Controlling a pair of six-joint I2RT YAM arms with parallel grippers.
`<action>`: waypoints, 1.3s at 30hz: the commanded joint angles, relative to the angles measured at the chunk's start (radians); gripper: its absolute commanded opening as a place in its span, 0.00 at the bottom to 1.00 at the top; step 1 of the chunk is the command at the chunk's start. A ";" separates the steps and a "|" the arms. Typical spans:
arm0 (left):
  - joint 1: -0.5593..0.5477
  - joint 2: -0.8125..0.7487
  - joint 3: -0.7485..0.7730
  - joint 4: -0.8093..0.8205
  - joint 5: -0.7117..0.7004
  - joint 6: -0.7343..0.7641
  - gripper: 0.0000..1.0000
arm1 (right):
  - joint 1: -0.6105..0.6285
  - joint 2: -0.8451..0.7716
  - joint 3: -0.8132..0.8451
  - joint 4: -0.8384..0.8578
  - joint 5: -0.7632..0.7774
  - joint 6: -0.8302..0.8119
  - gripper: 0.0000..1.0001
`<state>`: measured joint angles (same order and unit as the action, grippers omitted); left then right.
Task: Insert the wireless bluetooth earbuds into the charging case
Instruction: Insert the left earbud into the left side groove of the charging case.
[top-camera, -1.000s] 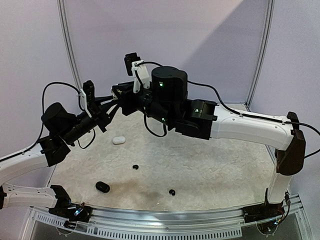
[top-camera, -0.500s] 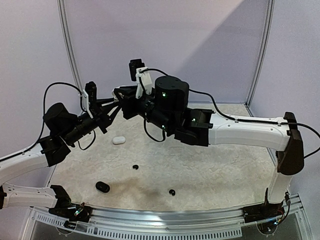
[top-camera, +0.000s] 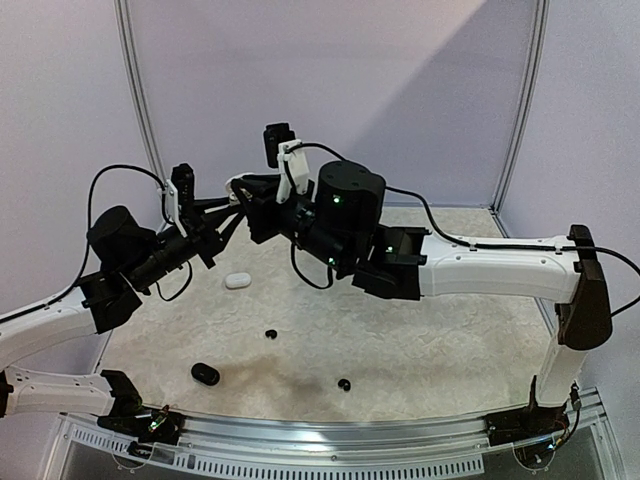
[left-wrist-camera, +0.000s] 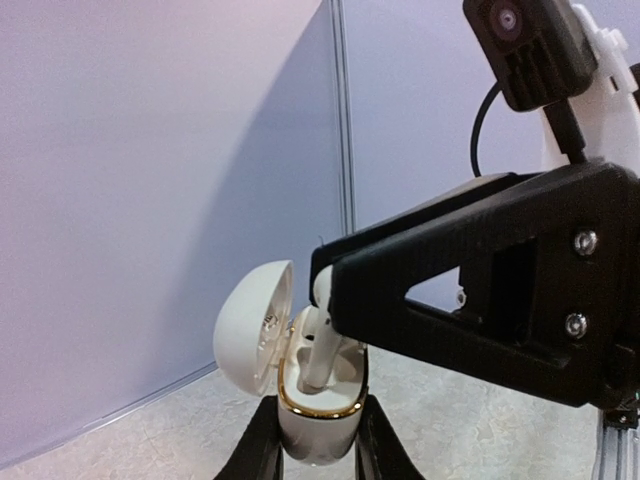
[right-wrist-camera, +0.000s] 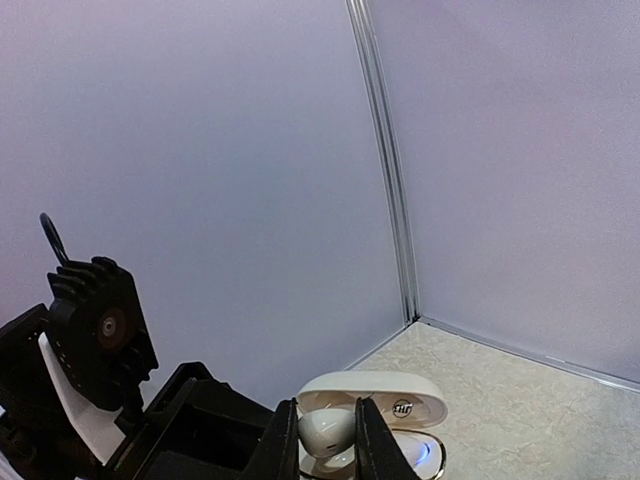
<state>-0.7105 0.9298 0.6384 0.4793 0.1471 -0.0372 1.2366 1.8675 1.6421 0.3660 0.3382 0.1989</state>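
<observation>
The left arm (top-camera: 60, 325) is bent upward from the near left corner and points to the right. The left gripper (left-wrist-camera: 318, 452) is pressed on the base of the white case (left-wrist-camera: 318, 425) and holds it upright in the air, with the lid (left-wrist-camera: 250, 325) open to the left. A white earbud (left-wrist-camera: 314, 352) stands with its stem down in the case, pinched by the right gripper (right-wrist-camera: 327, 438). The right arm (top-camera: 500, 265) stretches almost level from the right, above the table (top-camera: 450, 340). Two black earbuds (top-camera: 271, 334) lie apart on the table
</observation>
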 joint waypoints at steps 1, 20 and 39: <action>-0.006 -0.024 0.007 0.115 -0.027 0.014 0.00 | 0.003 -0.009 -0.034 -0.059 0.008 -0.041 0.00; -0.045 0.053 -0.117 0.414 -0.036 0.147 0.00 | 0.032 -0.093 0.036 0.021 -0.143 -0.105 0.00; -0.066 0.008 -0.155 0.419 -0.049 0.076 0.00 | 0.038 0.001 0.015 0.066 -0.085 -0.110 0.00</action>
<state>-0.7601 0.9485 0.4999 0.8783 0.1146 0.0566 1.2652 1.8626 1.6741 0.4129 0.2058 0.0998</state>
